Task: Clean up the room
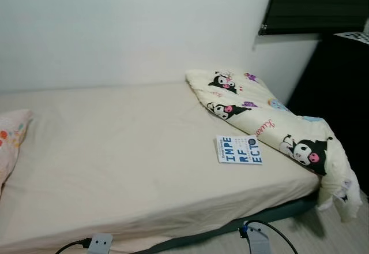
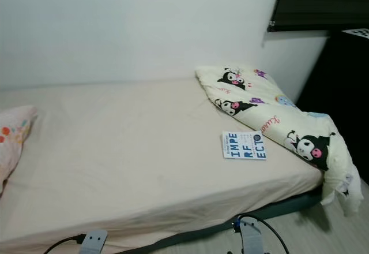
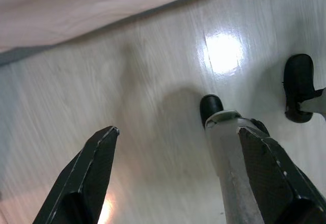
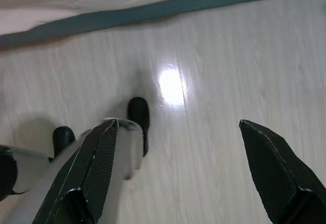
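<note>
A bed [image 1: 127,167] with a cream sheet lies before me against a white wall. A white book with blue letters [image 1: 238,149] rests flat near the bed's right front edge. A rumpled cream blanket with black cartoon figures [image 1: 271,118] lies along the right side and hangs over the bed's corner. A pink pillow [image 1: 11,138] sits at the left edge. Both arms hang low over the pale wooden floor. My left gripper [image 3: 178,147] is open, and my right gripper [image 4: 178,137] is open, each with nothing between its fingers.
A dark window blind [image 1: 314,3] and a black piece of furniture [image 1: 340,81] stand at the right. My own legs and black feet [image 3: 210,108] show on the glossy floor [image 4: 229,71] beside the bed's grey base [image 4: 204,2].
</note>
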